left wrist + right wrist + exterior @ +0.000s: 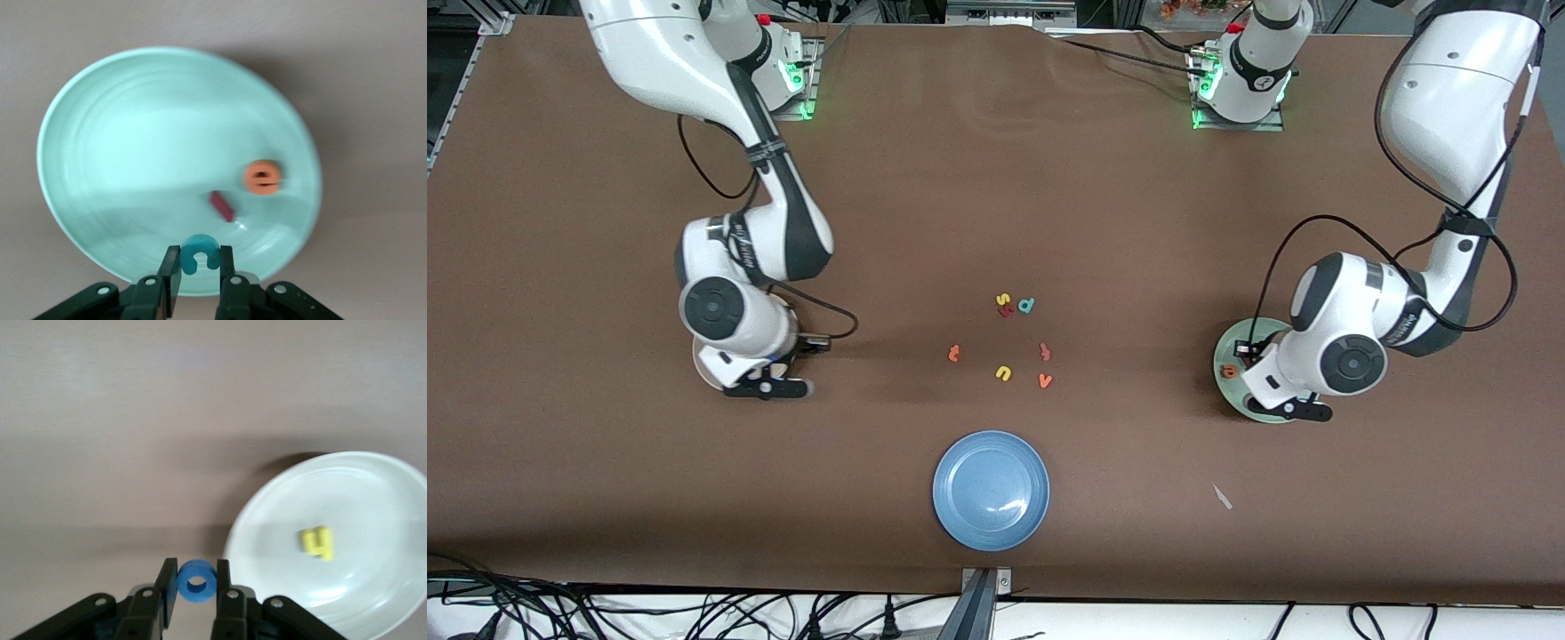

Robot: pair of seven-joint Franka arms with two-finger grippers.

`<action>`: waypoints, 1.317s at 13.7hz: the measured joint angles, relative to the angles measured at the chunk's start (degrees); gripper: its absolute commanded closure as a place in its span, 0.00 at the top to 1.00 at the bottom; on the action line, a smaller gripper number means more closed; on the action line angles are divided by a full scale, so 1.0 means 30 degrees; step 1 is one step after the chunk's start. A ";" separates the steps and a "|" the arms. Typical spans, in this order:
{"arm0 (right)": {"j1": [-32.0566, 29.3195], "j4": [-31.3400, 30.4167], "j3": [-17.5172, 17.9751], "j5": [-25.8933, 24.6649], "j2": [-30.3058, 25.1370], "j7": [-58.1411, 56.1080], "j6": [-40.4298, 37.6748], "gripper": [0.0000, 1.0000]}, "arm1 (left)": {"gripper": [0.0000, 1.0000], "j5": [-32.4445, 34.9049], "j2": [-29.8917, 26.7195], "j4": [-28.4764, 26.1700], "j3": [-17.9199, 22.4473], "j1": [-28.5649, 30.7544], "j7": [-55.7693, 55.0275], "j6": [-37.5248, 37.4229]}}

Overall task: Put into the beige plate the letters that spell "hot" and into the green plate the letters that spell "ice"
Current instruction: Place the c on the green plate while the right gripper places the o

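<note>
My left gripper (199, 257) is shut on the teal c (199, 252) and hangs over the rim of the green plate (147, 153). The orange e (263, 177) and the dark red i (222, 205) lie in that plate. In the front view the left gripper (1294, 407) covers part of the green plate (1225, 348), where the e (1230, 371) shows. My right gripper (197, 579) is shut on the blue o (197, 581), over bare table just beside the beige plate (360, 500), which holds the yellow h (317, 543). The orange t (953, 354) lies on the table mid-way between the arms.
Loose letters lie around the t: a yellow u (1004, 373), an orange v (1045, 380), a reddish f-like letter (1044, 352), a teal d (1026, 306) and a yellow s (1003, 300). A blue plate (991, 489) sits nearer the front camera. A white scrap (1222, 496) lies toward the left arm's end.
</note>
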 measured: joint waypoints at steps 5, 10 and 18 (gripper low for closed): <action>-0.0248 -0.5226 -0.1393 0.2455 -0.1485 -0.5133 0.4780 0.33 | 1.00 0.0009 0.0715 -0.0008 -0.0060 0.1065 0.1093 0.0081; -0.0277 -0.6042 -0.1395 0.3931 -0.1791 -0.5806 0.5220 1.00 | 1.00 0.0004 -0.0186 0.0714 -0.1234 0.0946 0.1080 -0.0177; 0.1676 -0.1957 0.0624 0.4025 -0.1410 0.3139 0.2744 1.00 | 1.00 -0.1570 -0.5573 0.4646 -0.2987 0.0924 0.1083 -0.8804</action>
